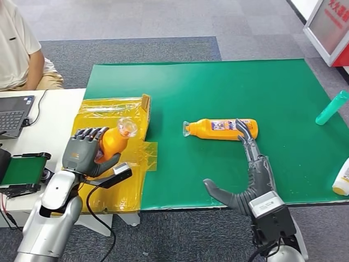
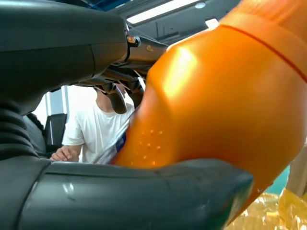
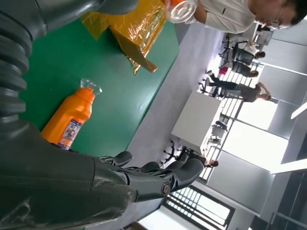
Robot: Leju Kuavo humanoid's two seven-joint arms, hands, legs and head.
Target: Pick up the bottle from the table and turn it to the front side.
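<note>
My left hand (image 1: 87, 150) grips an orange bottle (image 1: 113, 141) with a clear cap, held above the yellow box (image 1: 123, 109) at the table's left. Up close its orange body (image 2: 224, 100) sits between the thumb and fingers (image 2: 119, 98). A second orange bottle (image 1: 220, 129) with a label lies on its side on the green mat (image 1: 247, 87), cap pointing left; it appears again (image 3: 70, 120) in the right wrist view. My right hand (image 1: 251, 174) is open, fingers spread, its fingertips (image 1: 242, 131) at that bottle's base end.
A person in a white shirt (image 1: 16, 49) sits at the far left by a laptop (image 1: 14, 112). A teal bottle (image 1: 332, 107) and a white bottle (image 1: 342, 180) lie at the mat's right edge. A small green conveyor (image 1: 22, 170) stands near my left arm.
</note>
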